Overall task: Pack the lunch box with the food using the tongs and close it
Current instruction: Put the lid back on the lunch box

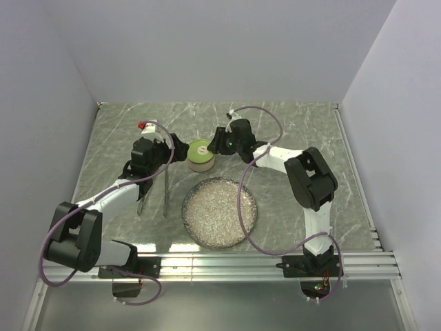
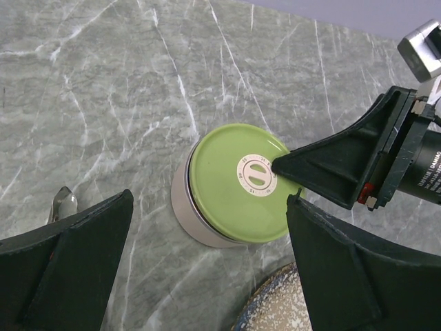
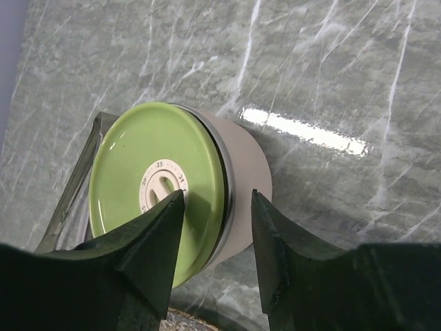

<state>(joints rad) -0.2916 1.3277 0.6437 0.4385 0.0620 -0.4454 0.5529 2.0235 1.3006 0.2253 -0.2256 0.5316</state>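
- Lunch box point(image 1: 200, 164): it stands on the table point(image 1: 303, 131) just beside the plate point(image 1: 220, 214), at the plate's 11 o'clock. The green lid point(image 3: 158, 172) lies flat on top. You cannot confirm from these views that it is fully seated.
- Food: none is visible and the plate is bare, so it is presumably under the lid.
- Right gripper point(image 3: 217, 207): its jaws are partly apart and straddle the lid's rim. One finger lies over the lid top and the other beside the steel wall. It is not clamped.
- Left gripper point(image 2: 209, 203): its jaws are fully apart and hold nothing. It hovers at the box's 9 o'clock.
- Tongs point(image 1: 165, 196): they lie on the table at the plate's 9 o'clock, under the left arm, with their free ends apart.
- Risk: if you retract the right gripper sideways, the finger can catch the rim and tilt the lid or drag the box. Lift clear first.
- Risk: the two grippers flank the box closely, so any inward motion invites a collision.
- Risk: lowering the left arm may press on the tongs.
- Open room: the table is open at 12 and 2 o'clock. At 6 o'clock the plate blocks the way.
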